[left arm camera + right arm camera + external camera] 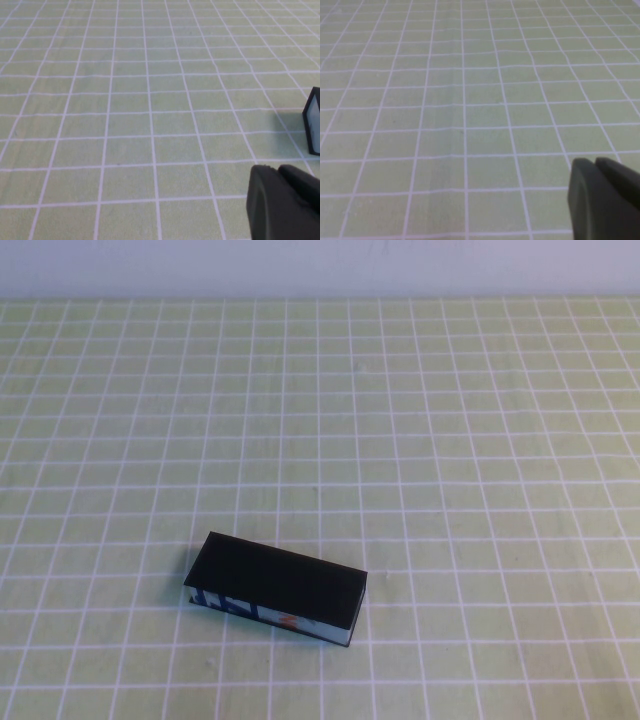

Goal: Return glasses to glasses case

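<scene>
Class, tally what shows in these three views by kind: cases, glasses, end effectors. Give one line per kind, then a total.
Glasses cases: 1, the closed black glasses case on the checked cloth
Glasses: 0 in view
End effectors: 2, the left end effector and right end effector, each above bare cloth
Total: 3

Your high view looks steeply down on the green gridded cloth [450,440]. Both wrist views skim low across it; only the left also catches the glasses case [277,588].
</scene>
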Robot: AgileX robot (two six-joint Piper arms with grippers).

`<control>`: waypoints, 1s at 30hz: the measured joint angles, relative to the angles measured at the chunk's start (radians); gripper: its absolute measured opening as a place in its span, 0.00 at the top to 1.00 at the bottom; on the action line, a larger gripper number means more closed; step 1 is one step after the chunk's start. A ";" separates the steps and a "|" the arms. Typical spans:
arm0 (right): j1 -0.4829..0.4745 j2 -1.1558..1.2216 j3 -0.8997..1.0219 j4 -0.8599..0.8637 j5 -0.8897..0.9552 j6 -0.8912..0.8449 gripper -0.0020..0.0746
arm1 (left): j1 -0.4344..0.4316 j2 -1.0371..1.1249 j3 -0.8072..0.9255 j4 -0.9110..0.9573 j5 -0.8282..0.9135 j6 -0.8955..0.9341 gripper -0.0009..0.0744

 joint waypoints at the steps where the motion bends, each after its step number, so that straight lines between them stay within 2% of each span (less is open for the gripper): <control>1: 0.000 0.000 0.000 0.021 0.000 -0.031 1.00 | 0.000 0.000 0.000 0.000 0.000 0.000 0.99; 6: 0.000 0.000 0.000 0.063 0.000 -0.096 1.00 | 0.000 0.000 0.000 0.000 0.000 0.000 0.99; 30: 0.000 0.000 0.000 0.087 0.000 -0.106 1.00 | 0.000 0.000 0.000 0.000 0.000 0.000 0.99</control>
